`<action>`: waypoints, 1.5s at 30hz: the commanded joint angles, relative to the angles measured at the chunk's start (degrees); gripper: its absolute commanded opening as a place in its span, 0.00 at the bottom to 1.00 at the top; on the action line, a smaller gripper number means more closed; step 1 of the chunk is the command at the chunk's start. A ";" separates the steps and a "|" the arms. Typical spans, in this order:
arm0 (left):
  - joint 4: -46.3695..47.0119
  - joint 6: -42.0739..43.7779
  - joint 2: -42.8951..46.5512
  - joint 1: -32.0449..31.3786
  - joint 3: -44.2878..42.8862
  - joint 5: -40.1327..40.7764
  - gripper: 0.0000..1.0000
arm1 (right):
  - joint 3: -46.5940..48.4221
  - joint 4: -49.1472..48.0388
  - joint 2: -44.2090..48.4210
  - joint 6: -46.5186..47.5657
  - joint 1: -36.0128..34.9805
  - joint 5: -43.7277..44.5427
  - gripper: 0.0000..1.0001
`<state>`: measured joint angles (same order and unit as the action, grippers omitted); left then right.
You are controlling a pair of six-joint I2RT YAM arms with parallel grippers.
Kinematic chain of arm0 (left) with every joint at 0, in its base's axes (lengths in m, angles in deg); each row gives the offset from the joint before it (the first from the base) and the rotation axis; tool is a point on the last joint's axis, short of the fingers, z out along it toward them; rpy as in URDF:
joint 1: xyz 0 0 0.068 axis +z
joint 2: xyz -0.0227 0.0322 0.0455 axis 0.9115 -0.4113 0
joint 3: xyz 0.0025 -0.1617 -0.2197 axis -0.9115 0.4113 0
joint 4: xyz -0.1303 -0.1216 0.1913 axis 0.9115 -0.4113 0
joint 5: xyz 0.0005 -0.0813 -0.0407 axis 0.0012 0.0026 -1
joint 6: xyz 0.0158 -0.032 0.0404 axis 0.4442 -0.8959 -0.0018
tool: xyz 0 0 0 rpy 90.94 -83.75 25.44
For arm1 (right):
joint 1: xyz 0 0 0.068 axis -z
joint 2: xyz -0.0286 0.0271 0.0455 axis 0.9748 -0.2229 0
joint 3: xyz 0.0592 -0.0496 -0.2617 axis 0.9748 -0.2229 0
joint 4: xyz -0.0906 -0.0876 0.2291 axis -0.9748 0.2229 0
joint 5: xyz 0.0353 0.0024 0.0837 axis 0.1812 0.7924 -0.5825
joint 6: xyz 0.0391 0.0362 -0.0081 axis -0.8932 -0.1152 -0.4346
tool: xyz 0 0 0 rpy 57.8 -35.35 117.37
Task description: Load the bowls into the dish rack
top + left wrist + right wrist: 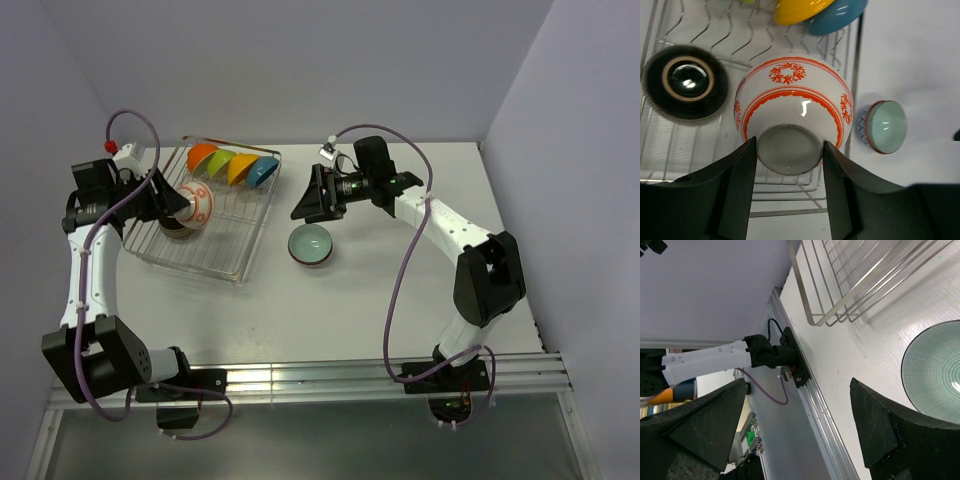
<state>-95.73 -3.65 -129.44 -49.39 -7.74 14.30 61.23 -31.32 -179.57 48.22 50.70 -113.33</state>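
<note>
My left gripper (176,203) is shut on the foot of a white bowl (792,100) with orange patterning, held on its side over the dish rack (262,215). Its fingers (742,175) press both sides of the foot ring. Orange (203,158), green (222,163), yellow (241,168) and blue (263,172) bowls stand on edge along the rack's far side. A dark bowl (685,82) lies upside down in the rack. A pale teal bowl (311,245) sits upright on the table right of the rack. Just above and beyond it, my right gripper (302,198) hangs open and empty.
The right wrist view shows the rack's corner (800,285), the teal bowl (935,370) at the right edge and the table's metal front rail (815,405). White walls close in the table at the back and both sides.
</note>
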 commanded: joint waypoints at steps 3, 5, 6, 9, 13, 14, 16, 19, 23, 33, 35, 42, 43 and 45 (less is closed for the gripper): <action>-4.51 12.10 -3.77 0.47 -3.12 7.61 0.00 | 2.67 2.99 2.02 4.01 0.05 -0.33 0.92; -5.13 13.09 -4.92 0.38 -3.29 9.19 0.00 | 2.94 3.60 1.94 4.80 0.05 -0.50 0.92; -5.30 13.79 -6.14 0.38 -3.47 9.81 0.00 | 2.94 4.13 1.85 4.98 0.05 -0.42 0.92; -5.92 15.11 -8.25 0.47 -4.17 11.30 0.00 | 3.12 4.84 1.67 5.77 0.05 -0.50 0.92; -7.93 16.96 -11.07 0.38 -5.40 12.89 0.00 | 2.94 5.19 1.58 6.13 0.05 -0.50 0.92; -8.46 17.05 -12.03 0.47 -5.67 13.33 0.00 | 3.03 5.36 1.50 6.30 0.05 -0.50 0.92; -8.91 18.10 -12.66 0.47 -5.76 14.82 0.00 | 3.20 5.63 1.15 6.56 0.05 -0.68 0.92; -10.22 19.60 -13.45 0.47 -5.93 15.88 0.00 | 3.64 6.42 0.71 6.91 0.05 -0.85 0.92; -12.42 21.80 -14.41 0.47 -6.11 15.79 0.00 | 4.17 7.21 0.18 7.53 0.05 -1.21 0.92; -15.32 24.61 -13.19 0.38 -6.37 13.07 0.00 | 3.99 7.65 -0.35 7.44 0.05 -1.65 0.92; -15.67 25.14 -13.19 0.30 -5.93 12.98 0.00 | 3.91 7.39 -0.44 7.18 0.05 -1.73 0.92; -15.24 25.32 -15.03 -0.23 -4.70 18.24 0.00 | 3.91 7.65 -0.79 7.27 0.05 -2.00 0.92; -15.15 25.23 -15.12 -0.32 -4.79 18.86 0.00 | 3.91 7.82 -0.79 7.18 0.05 -1.91 0.92; -14.45 24.79 -15.47 -0.23 -4.61 20.27 0.00 | 4.17 8.09 -0.79 7.44 0.05 -1.91 0.92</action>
<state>-111.73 20.53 -144.85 -49.46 -11.13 31.92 62.72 -23.40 -180.03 54.65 50.70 -114.12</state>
